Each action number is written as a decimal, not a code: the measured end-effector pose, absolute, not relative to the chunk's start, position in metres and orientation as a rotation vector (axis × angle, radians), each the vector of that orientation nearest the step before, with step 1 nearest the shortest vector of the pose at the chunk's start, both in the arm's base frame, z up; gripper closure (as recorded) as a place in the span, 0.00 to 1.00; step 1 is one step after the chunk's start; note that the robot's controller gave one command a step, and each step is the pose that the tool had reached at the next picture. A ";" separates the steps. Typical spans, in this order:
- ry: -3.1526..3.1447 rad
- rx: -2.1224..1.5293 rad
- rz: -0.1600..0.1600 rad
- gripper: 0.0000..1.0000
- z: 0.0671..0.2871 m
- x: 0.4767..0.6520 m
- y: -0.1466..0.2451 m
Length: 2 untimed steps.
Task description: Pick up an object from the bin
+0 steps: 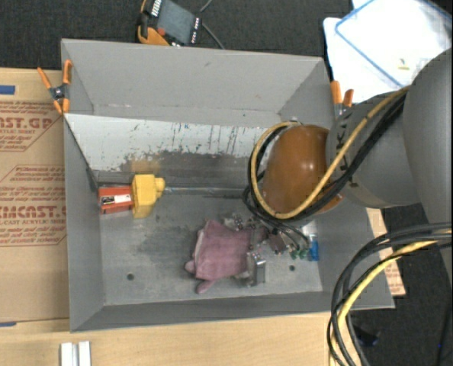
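Gripper [255,269] at bin's [188,75] 5 o'clock, on pink cloth's [217,255] 3 o'clock edge (grip state: can't tell). Blue-green bit [311,251] near at 2 o'clock; yellow-red block [133,194] far at 10.

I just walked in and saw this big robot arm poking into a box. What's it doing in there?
The robot arm is reaching into a grey metal bin from the right to pick something up. Its gripper is down low, right at the edge of a crumpled pink cloth lying near the front of the bin floor. The cloth looks not yet lifted. A small yellow and orange plastic toy sits by itself on the left.
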State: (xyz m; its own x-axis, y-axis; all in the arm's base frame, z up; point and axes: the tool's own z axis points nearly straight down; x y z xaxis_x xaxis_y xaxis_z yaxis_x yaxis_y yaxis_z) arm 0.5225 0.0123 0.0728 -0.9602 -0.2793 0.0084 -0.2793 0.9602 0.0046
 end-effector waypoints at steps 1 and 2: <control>-3.142 0.268 0.004 0.00 0.070 0.541 0.036; -3.130 0.246 -0.002 1.00 0.070 0.527 0.057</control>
